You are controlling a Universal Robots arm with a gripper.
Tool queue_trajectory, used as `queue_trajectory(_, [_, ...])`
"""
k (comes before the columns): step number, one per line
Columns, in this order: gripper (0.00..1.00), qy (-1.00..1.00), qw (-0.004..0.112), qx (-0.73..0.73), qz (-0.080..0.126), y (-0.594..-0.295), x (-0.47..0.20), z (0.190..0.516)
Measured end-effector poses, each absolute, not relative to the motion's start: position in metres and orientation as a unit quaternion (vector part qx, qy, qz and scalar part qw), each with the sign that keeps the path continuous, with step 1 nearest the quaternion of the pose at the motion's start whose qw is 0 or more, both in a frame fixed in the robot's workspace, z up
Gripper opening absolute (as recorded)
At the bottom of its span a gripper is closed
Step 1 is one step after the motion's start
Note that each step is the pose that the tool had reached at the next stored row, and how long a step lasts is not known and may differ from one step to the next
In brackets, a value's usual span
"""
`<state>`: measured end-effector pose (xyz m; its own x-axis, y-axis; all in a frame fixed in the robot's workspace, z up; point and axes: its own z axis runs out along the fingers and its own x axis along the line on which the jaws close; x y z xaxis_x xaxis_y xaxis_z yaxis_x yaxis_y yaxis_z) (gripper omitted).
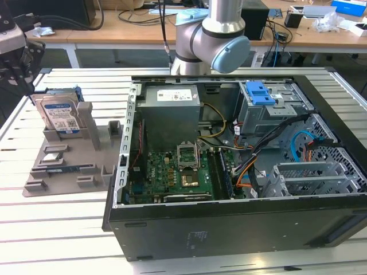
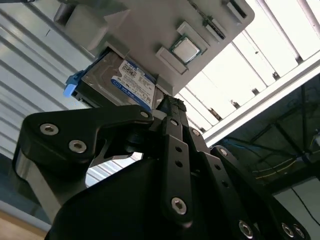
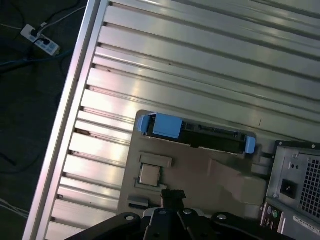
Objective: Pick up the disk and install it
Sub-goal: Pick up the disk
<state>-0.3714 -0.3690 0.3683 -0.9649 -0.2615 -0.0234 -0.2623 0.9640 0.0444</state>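
Note:
The disk [image 1: 59,115] is a silver-grey drive with a blue-and-white label and blue side rails. It stands upright in a slot of the grey holder [image 1: 63,166] at the exterior view's left. My gripper [image 1: 20,71] hangs above and just in front of it, apart from it. In the second wrist view the disk's label [image 2: 127,82] lies past the black gripper [image 2: 170,107]. In the first wrist view the disk [image 3: 210,137] is seen edge-on, with the gripper [image 3: 172,196] over the holder [image 3: 200,175]. Nothing is held.
An open computer case [image 1: 229,229] fills the exterior view's middle and right, with a grey power box [image 1: 171,114], a motherboard [image 1: 178,172] and a drive cage with a blue latch [image 1: 261,91]. A small chip [image 3: 149,175] sits in the holder. The slatted table's edge [image 3: 65,125] runs close by.

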Motion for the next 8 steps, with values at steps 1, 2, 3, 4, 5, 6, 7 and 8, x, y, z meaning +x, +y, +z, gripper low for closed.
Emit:
queue_trajectory(1, [0.11, 0.989, 0.008, -0.146, 0.024, -0.369, -0.3714, 0.3684])
queue_trajectory(2, [0.11, 0.988, 0.008, -0.153, 0.024, -0.369, -0.3714, 0.3684])
queue_trajectory(3, [0.11, 0.987, 0.008, -0.16, 0.024, -0.369, -0.3714, 0.3683])
queue_trajectory(4, [0.11, 0.986, 0.008, -0.167, 0.024, -0.369, -0.3714, 0.3683])
queue_trajectory(5, [0.11, 0.985, 0.008, -0.173, 0.024, -0.369, -0.3714, 0.3683])
queue_trajectory(6, [0.11, 0.984, 0.008, -0.178, 0.024, -0.369, -0.3714, 0.3683])
queue_trajectory(7, [0.11, 0.983, 0.007, -0.184, 0.024, -0.369, -0.3714, 0.3683])
queue_trajectory(8, [0.11, 0.981, 0.007, -0.192, 0.024, -0.369, -0.3714, 0.3684])
